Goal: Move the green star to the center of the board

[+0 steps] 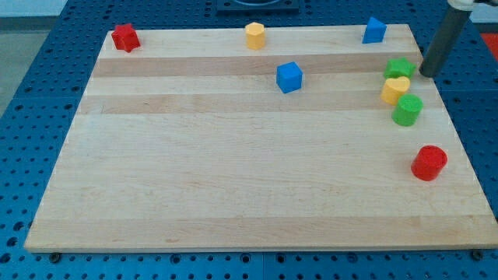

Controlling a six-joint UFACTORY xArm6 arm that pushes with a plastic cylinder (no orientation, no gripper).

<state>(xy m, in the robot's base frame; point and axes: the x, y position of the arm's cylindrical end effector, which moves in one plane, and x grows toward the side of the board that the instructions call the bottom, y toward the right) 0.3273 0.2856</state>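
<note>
The green star-shaped plastic block [399,68] sits near the right edge of the pale wooden worktop [233,187], touching a yellow heart-shaped block [395,89] just below it, with a green round block [407,110] under that. My tip [427,75], a bare dark rod tool with nothing to open or close, stands just right of the star. A careless push risks dragging the heart along or letting the star slip aside. No writing is visible.

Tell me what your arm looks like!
You only see my end: a straight, smooth, dark grey rod, round like a thick stick, with a pale collar at the view's top edge. No cables or markings show. My tip is its blunt lower end.
</note>
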